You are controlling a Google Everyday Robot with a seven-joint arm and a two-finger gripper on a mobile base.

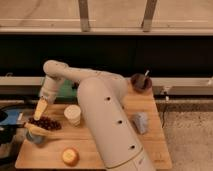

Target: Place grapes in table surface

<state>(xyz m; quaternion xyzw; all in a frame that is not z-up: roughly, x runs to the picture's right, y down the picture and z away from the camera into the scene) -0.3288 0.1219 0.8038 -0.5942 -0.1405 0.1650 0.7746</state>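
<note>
- Dark wall panels and a pale rail run behind a light tan wooden worktop with visible plank grain. Speckled floor shows at the right.
- 1 thick white arm rises from the bottom edge, crosses the middle of the worktop and bends over to the far left.
- At its end, the tool hangs over the left part of the worktop, its pale yellow tip pointing down, just above the grapes.
- The tool looks open, with nothing clasped in it. The grapes lie below the tip, not lifted.
- The grapes rest on the worktop near its left edge, just left of a white cup and well apart from the dark maroon bowl at the back right.
- They are 1 small, elongated bunch, dark purple-red, lying flat with the long side running left to right. Single berries are too small to tell.
- As a judgement, the picking up looks still to be done, since the bunch sits on bare wood. What is left for you is to lower the open tool and grasp the bunch.
- Also on the worktop are a round orange thing near the front edge and a grey-blue object right of the arm.
</note>
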